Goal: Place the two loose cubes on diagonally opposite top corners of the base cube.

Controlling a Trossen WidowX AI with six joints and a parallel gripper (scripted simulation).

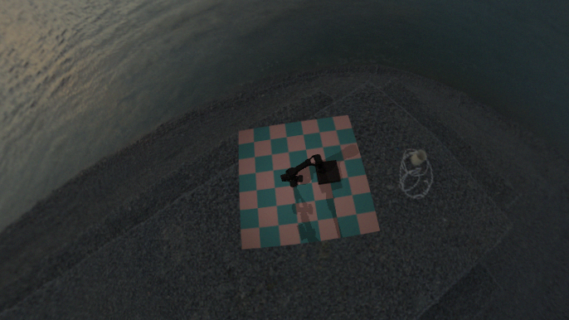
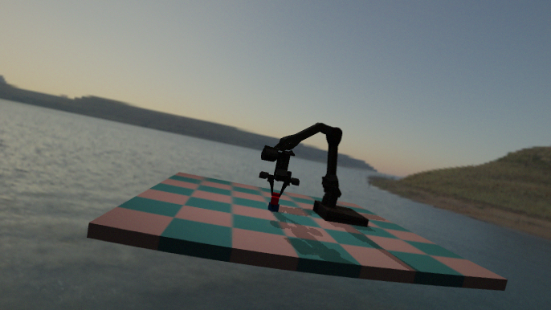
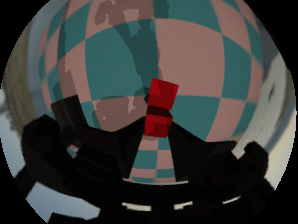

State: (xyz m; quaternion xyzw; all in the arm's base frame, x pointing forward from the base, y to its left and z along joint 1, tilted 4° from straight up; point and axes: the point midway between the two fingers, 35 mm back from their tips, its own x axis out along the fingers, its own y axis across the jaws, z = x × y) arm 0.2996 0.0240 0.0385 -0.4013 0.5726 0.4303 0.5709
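From the wrist view, nearest the lens, the hand (image 3: 158,129) is clamped on a red cube (image 3: 158,124), its dark fingers reaching down either side of it. Just beyond sits a second red cube (image 3: 164,92), which looks already placed on the base; the two appear very close, and whether a gap remains between them cannot be told. In the exterior view the held cube (image 2: 275,198) sits directly above the blue base cube (image 2: 274,207) on the checkered tabletop (image 2: 201,218), seemingly at or almost at contact, with the arm's base plate (image 2: 353,218) well apart to the right. To do this placement well, I judge the hand should come down straight and slowly, keeping the cube level and its centre inside the base's top face, and hold it off the neighbouring cube so a thin gap stays. Only once it rests flat should the fingers part, gently, before a vertical lift, to avoid dragging either cube or nudging the base.
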